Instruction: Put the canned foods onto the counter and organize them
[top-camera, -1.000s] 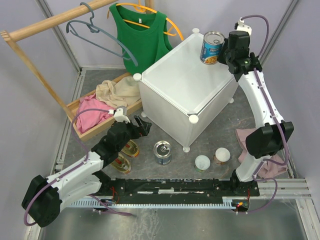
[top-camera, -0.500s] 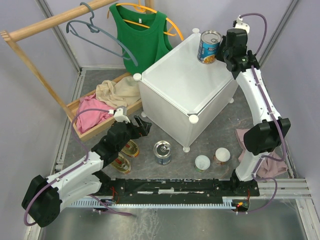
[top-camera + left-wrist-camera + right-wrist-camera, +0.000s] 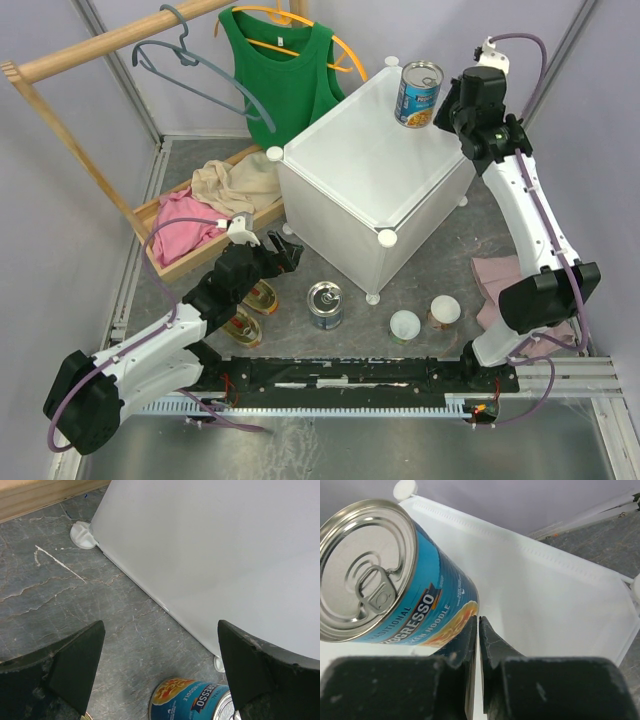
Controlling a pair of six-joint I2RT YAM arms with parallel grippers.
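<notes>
Right gripper [image 3: 478, 625]: clenched, fingers pressed flat together with nothing between them, tips just beside the wall of the tall can [image 3: 395, 575]. Whether they touch it cannot be told.
Tall can: upright on the counter [image 3: 350, 170], close to its far right corner knob.
Just changed: over the last second the can has slid a little toward that far corner. The shut gripper has since eased back slightly, and the right arm's elbow has swung outward.
Meaning: this looks like a nudge with closed fingers to square the can up. One of six is likely placed.
Left gripper [image 3: 160, 647]: released, jaws spread wide and empty. It has stayed low over the floor [image 3: 75, 600] by the counter's near side.
Second tall can [image 3: 192, 700]: on the floor just beneath the left gripper.
Small white-lidded cans [image 3: 404, 324]: on the floor, before the counter's near foot.
Oval tins [image 3: 262, 297]: on the floor, partly under the left arm.
Surface: flat, smooth white top. The can stands near the edge, so a further push could tip it off.
Room: grey stone-look floor, a wooden tray [image 3: 190, 262] of clothes to the left, and a green top [image 3: 280, 70] hanging behind.
</notes>
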